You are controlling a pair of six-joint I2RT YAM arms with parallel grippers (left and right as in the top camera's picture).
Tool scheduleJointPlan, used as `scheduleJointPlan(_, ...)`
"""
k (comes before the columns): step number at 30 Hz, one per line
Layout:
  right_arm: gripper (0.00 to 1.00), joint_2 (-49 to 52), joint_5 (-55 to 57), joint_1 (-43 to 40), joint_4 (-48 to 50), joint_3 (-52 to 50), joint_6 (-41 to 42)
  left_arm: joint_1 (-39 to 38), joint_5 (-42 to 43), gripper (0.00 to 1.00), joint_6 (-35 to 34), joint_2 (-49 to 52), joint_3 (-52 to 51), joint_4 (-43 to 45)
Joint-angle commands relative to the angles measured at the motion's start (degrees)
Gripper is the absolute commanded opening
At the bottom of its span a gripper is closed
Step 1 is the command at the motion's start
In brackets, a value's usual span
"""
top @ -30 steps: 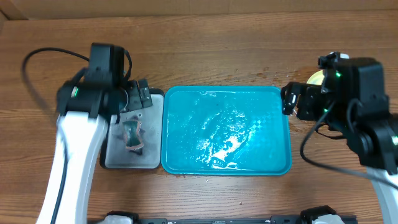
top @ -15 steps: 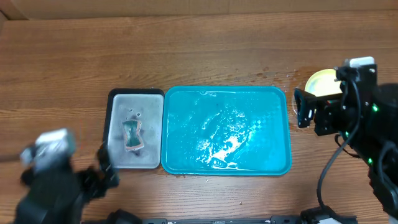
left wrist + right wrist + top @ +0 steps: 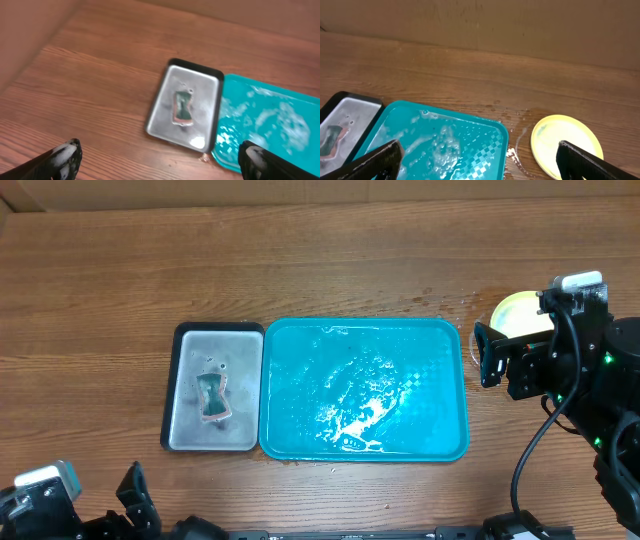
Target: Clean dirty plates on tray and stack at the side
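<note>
The teal tray (image 3: pixel 300 350) lies mid-table, its patterned base wet and sudsy with nothing else on it; it also shows in the right wrist view, tray (image 3: pixel 420 135). A yellow-green plate (image 3: pixel 513 311) sits on the wood just past the tray's far right corner, partly hidden by my right arm; it is plainer in the right wrist view, plate (image 3: pixel 560 142). My right gripper (image 3: pixel 485 355) stands open beside the tray's right edge, nothing between its fingers (image 3: pixel 380 159). My left gripper (image 3: pixel 160 155) hangs open over bare wood at the near left, well away from the tray.
A small black-rimmed metal tray (image 3: pixel 236 430) touches the teal tray's left side and holds a teal-and-pink sponge (image 3: pixel 213 397). Water is spilled on the wood around the plate (image 3: pixel 517 145). My left arm (image 3: pixel 45 500) is at the table's near left corner.
My left arm has swung from above the metal tray down to the near left corner. My right arm has shifted slightly right, uncovering more of the plate. Both grippers have stayed open.
</note>
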Motion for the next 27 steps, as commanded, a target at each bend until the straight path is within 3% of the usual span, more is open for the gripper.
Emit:
scheduleJointPlan(1,1.0,-0.37,0.39,0.26,0.33,1.22,-0.39,-0.37,3.93,1.0,-0.85,-0.48,0.31,-0.15)
scheduleJointPlan(27,1.0,-0.37,0.37,0.26,0.9,1.18,-0.39,-0.37,4.96,1.0,-0.92,-0.48,0.31,-0.17)
